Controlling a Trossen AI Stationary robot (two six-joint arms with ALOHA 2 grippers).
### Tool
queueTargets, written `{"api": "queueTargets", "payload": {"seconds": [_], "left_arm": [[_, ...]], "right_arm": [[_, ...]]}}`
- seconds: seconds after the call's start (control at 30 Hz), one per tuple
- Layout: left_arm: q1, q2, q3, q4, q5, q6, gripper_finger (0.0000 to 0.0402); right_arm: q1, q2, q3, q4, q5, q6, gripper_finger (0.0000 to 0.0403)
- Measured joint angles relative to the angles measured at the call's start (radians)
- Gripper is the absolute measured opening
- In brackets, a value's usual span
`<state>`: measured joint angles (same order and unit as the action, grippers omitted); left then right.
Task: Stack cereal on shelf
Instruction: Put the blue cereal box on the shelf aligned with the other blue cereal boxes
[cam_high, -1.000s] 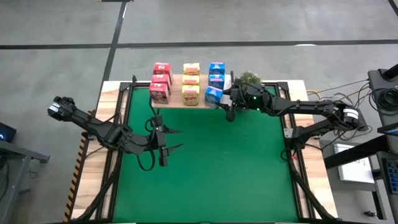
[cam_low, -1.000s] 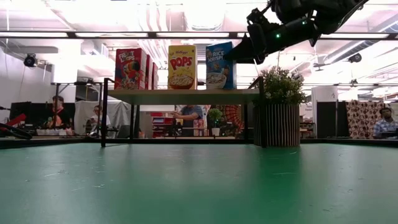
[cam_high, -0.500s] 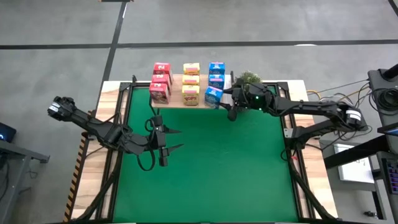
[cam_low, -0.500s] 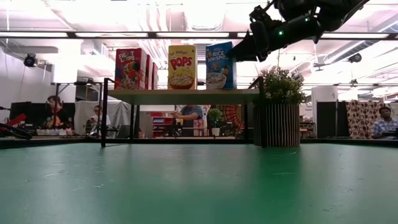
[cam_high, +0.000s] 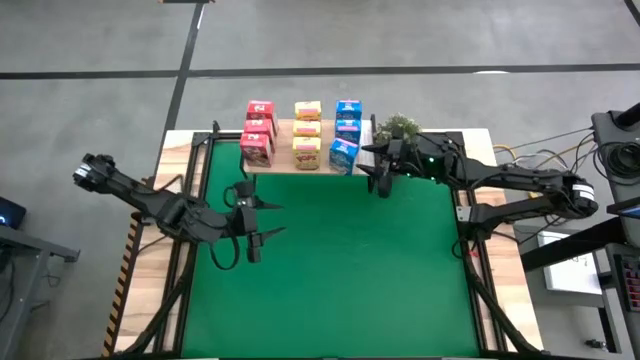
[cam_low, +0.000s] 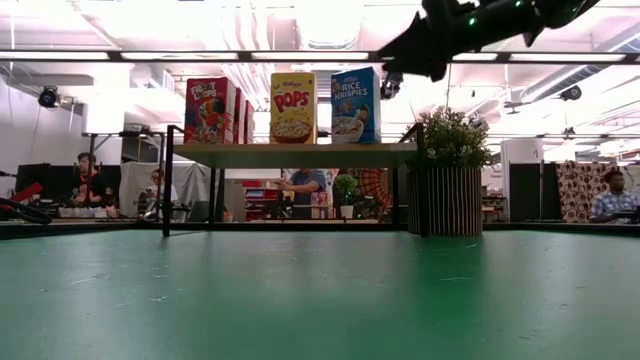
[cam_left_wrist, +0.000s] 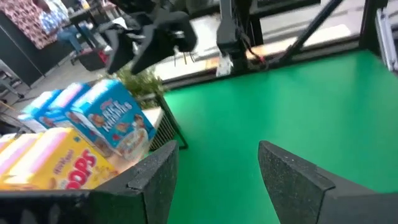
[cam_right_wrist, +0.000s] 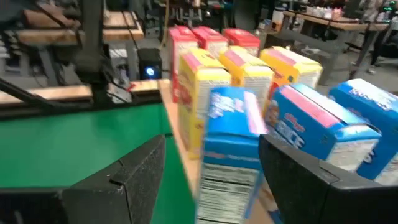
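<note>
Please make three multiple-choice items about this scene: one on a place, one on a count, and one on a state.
1. Where do the cereal boxes stand?
A. on the green tabletop
B. on the shelf
C. in the left gripper

2. How many yellow boxes are there?
A. one
B. three
C. five

3. How is the right gripper?
A. open and empty
B. shut on a blue box
C. shut on the plant

Key:
1 B: in the high view the pink-red boxes, the yellow boxes and the blue boxes all stand on the shelf.
2 B: the high view shows three yellow boxes in one row.
3 A: the right gripper hangs beside the shelf, near the plant, with its fingers apart and nothing between them. The left gripper waits over the green table, also open.
</note>
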<state>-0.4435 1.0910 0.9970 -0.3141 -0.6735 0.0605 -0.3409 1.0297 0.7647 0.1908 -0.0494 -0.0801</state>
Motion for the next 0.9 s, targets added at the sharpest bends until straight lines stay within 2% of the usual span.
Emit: {"api": "queueTargets", "payload": {"seconds": [0.2, 0.33, 0.43, 0.57, 0.8, 0.9], "left_arm": [[0.000, -0.068, -0.014, -0.001, 0.000, 0.017, 0.0204], [0.000, -0.094, -0.037, 0.000, 0.000, 0.017, 0.0204], [0.000, -0.105, -0.046, -0.001, 0.000, 0.017, 0.0204], [0.000, -0.112, -0.046, 0.008, 0.000, 0.017, 0.0204], [0.000, -0.112, -0.046, 0.008, 0.000, 0.020, 0.0204], [0.000, -0.112, -0.046, 0.008, 0.000, 0.020, 0.0204]], "right_arm": [[0.083, -0.050, 0.000, -0.014, -0.001, 0.052, 0.0242], [0.156, -0.037, 0.000, -0.014, 0.000, 0.043, 0.0219], [0.203, -0.003, 0.000, -0.015, 0.027, 0.035, 0.0188], [0.246, 0.055, 0.000, -0.022, 0.120, 0.009, 0.0132], [0.256, 0.162, 0.000, -0.023, 0.293, 0.006, 0.0031], [0.256, 0.185, 0.000, -0.019, 0.356, 0.009, 0.0012]]}}
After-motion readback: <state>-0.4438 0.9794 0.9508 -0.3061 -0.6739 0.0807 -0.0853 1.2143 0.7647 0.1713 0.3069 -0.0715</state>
